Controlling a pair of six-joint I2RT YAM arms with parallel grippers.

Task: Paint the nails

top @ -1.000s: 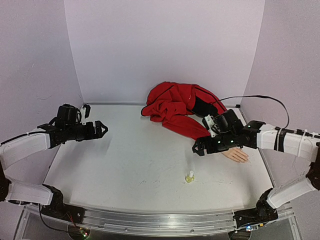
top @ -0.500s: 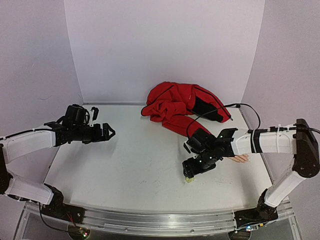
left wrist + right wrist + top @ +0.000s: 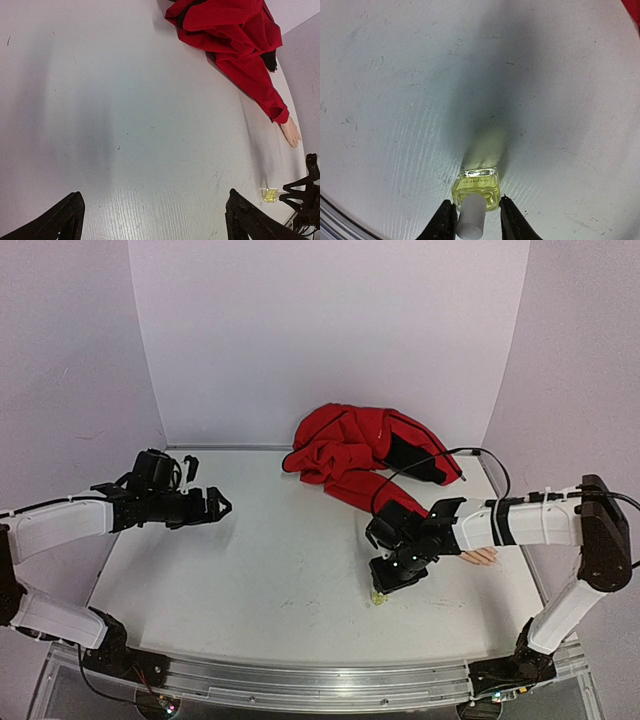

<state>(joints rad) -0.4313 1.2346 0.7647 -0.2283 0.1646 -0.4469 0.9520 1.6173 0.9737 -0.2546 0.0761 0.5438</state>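
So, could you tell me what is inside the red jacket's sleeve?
A pale mannequin hand pokes out of the cuff; its wrist and anything further up the sleeve are covered.

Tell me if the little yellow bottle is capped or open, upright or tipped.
Capped and upright: the bottle stands on the table with its white cap on top, flanked by the fingers of the right tool.

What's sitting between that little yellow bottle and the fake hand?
Nothing: the left wrist view shows only bare table between the bottle and the mannequin hand. From above, the right arm hangs over that stretch.
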